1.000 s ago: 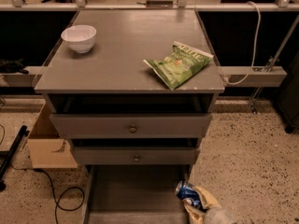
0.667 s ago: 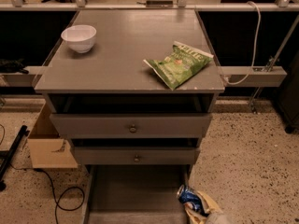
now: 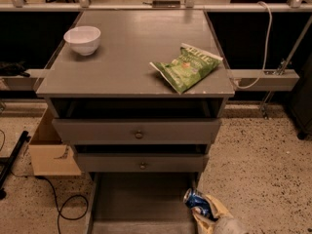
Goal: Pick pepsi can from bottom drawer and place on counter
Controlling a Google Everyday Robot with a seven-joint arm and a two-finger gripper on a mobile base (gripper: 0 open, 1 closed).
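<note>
The pepsi can (image 3: 195, 201), blue with a silver end, lies tilted at the right edge of the open bottom drawer (image 3: 139, 204), a plain grey tray at the bottom of the view. My gripper (image 3: 204, 210) comes in from the bottom right, and its beige fingers (image 3: 214, 209) are closed around the can's lower end. The counter (image 3: 131, 52) is the grey cabinet top higher up in the view.
A white bowl (image 3: 82, 39) stands on the counter's left rear and a green chip bag (image 3: 186, 66) lies at its right front. Two upper drawers with brass knobs (image 3: 139, 135) stand slightly open above the bottom drawer. A cardboard box (image 3: 48, 152) and cables (image 3: 61, 206) are on the floor at left.
The can and the gripper dipped slightly and then came back up a little and to the left. Nothing else has moved.
</note>
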